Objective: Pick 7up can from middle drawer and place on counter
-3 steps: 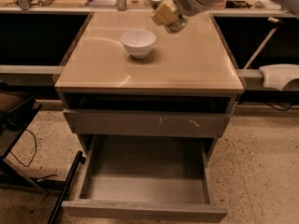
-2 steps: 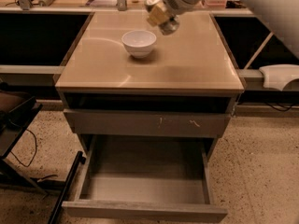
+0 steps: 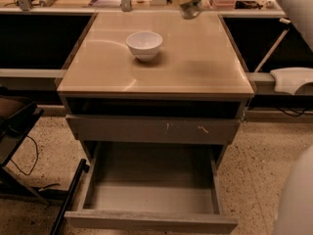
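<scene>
Jaws closed on the 7up can (image 3: 190, 11), can kept off the surface | gripper (image 3: 187, 3) held above far edge of the tabletop (image 3: 195, 58) | white bowl (image 3: 144, 44) set upright on tabletop, bare inside | middle drawer (image 3: 151, 199) pulled open, bare grey floor shown

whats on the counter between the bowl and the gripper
Camera view: only bare counter from bowl to gripper, which holds the 7up can above the back edge.
</scene>
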